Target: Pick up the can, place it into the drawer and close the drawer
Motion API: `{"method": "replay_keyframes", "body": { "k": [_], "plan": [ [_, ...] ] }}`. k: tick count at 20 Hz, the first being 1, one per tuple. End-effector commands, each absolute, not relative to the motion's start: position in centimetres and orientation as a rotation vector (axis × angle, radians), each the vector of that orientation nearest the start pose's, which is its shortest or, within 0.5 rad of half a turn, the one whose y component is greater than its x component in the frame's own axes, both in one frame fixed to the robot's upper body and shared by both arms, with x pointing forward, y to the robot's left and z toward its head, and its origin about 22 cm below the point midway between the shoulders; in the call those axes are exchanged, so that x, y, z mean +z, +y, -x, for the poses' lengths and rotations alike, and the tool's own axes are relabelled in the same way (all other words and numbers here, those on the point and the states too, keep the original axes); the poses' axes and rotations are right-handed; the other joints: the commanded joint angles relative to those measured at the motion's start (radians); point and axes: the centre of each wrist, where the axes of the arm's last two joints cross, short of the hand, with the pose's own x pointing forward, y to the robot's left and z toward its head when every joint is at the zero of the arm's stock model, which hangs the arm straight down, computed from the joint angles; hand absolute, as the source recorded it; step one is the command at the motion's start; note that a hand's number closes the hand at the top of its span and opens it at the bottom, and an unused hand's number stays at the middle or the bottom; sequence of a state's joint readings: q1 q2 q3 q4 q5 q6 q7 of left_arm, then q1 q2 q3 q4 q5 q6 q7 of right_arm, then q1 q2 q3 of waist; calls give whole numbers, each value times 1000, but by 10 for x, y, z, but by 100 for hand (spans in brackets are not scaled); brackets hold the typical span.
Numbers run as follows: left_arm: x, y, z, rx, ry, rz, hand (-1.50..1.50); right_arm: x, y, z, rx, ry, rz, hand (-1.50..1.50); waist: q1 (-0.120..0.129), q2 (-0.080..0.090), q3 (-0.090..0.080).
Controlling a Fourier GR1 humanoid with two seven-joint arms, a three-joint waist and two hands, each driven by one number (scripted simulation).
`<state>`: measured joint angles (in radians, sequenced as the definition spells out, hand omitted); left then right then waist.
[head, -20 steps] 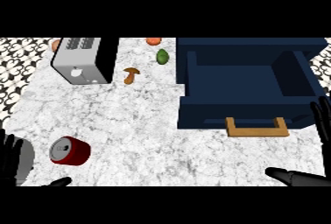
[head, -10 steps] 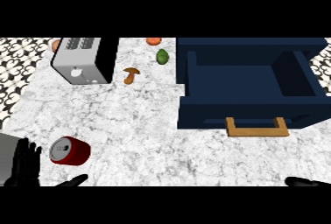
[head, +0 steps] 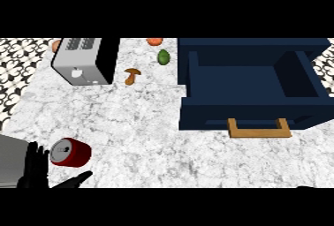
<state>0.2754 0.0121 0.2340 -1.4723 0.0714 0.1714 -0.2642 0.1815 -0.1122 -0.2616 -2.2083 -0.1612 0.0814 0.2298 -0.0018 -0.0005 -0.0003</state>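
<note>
A red can (head: 70,152) stands upright on the marble counter (head: 143,128) at the lower left, silver top facing up. My left hand (head: 36,167) is open just left of the can, fingers straight up and close to its top, thumb (head: 76,180) spread out below it. The navy drawer (head: 248,112) stands open at the upper right, nothing inside, with a wooden handle (head: 259,129) on its front. Only a dark sliver of my right hand (head: 306,187) shows at the lower right edge.
A silver toaster (head: 81,59) stands at the back left. Beside it lie a brown mushroom (head: 132,76), a green fruit (head: 163,57) and an orange item (head: 154,41). Patterned tiles (head: 20,62) border the counter at the left.
My left hand has moved right toward the can, and its grey forearm has moved with it. My right hand has sunk almost out of sight at the lower edge.
</note>
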Motion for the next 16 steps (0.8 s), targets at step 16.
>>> {"method": "replay_keyframes", "body": {
  "k": [16],
  "plan": [
    [-129, 336, -174, 416, -1426, -452, -150, 150, -308, -146, -47, -1851, 199, -150, -2, 0, 0]
  ]
}}
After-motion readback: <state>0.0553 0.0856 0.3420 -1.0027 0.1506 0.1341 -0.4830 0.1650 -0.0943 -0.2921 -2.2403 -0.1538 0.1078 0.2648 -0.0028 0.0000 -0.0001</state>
